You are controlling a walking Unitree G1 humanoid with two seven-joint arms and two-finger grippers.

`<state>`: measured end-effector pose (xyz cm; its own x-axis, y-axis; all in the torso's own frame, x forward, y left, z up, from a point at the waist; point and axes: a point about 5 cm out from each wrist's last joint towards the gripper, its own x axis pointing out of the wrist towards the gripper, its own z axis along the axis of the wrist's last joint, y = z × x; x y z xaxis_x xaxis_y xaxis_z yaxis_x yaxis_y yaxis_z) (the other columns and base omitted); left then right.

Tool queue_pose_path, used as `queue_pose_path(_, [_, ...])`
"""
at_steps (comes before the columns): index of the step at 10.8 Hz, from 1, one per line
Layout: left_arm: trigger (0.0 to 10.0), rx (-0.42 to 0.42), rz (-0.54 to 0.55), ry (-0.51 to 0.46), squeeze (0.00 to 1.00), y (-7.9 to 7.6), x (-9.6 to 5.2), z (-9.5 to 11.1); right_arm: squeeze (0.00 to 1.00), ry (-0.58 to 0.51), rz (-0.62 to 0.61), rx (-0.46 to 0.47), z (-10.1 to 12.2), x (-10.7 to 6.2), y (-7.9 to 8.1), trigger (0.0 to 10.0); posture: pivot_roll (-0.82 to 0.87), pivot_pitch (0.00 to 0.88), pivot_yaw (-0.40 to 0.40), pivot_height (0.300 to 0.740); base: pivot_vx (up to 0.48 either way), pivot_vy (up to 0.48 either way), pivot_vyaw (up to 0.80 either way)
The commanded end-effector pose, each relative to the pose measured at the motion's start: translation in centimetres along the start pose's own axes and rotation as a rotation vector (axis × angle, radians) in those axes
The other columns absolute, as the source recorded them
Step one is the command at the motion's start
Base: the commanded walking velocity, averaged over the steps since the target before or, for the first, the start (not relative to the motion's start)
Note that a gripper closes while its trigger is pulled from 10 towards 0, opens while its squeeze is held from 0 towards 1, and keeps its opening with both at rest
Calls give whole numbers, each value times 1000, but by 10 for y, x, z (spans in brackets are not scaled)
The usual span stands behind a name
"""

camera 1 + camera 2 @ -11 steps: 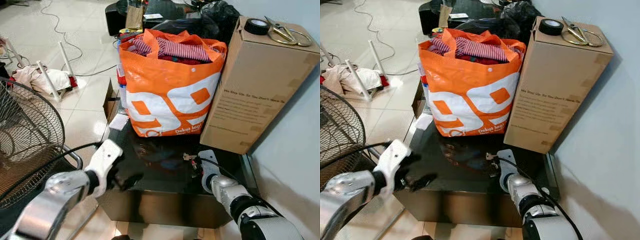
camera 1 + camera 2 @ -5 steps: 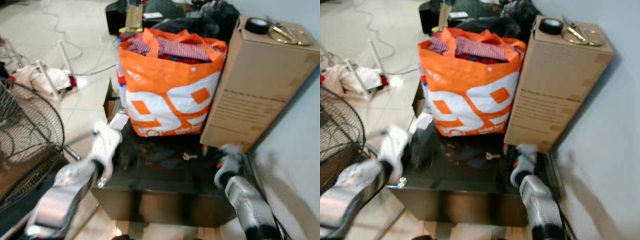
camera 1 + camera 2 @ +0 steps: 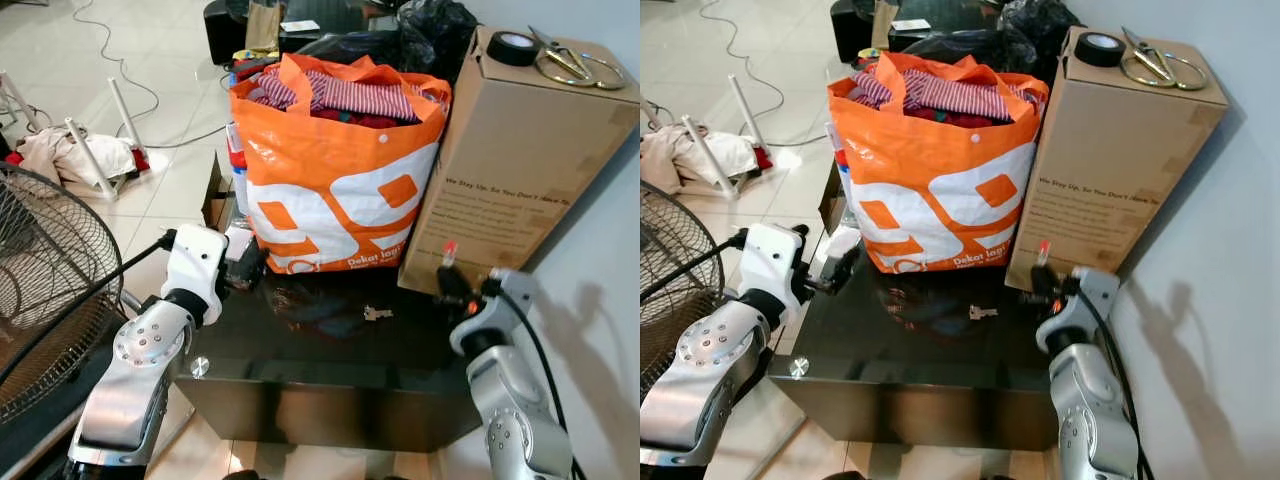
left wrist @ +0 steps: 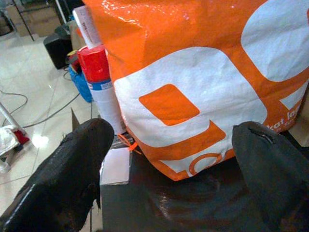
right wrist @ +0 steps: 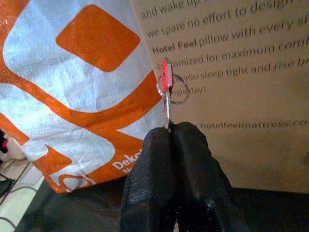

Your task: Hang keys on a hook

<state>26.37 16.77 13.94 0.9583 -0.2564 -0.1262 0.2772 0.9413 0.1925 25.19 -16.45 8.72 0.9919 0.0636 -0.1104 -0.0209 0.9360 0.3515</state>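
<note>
The key [image 5: 167,104], with ring and red tag, stands upright, pinched by the right gripper [image 5: 170,129] before the cardboard box [image 3: 520,160]. Left gripper [image 4: 171,145], fingers spread, faces the orange bag [image 3: 335,185] over the black table [image 3: 330,380].

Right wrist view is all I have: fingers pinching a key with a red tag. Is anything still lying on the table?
Observer: Yes, a small silver key lies on the black glass table, in front of the orange bag.
Operator: Where is my right gripper relative to that key?
Observer: The right gripper is raised to the right of it, close to the cardboard box.
Operator: And the left gripper?
Observer: The left gripper is open and holds nothing, near the table's left edge, pointing at the bag.
</note>
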Motion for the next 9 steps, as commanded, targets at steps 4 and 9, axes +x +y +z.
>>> queue_pose_path(4, [10000, 4, 69, -2, 329, 4, 1, -6, 0, -25, -25, -86, 16, 7, 2, 10000, 93, 0, -55, 740, 0, 0, 0])
queue_pose_path(9, [10000, -3, 97, 9, 322, 3, 1, -13, 0, 14, -39, -134, 19, 13, -1, 10000, 96, 0, -82, 740, -48, 0, 0])
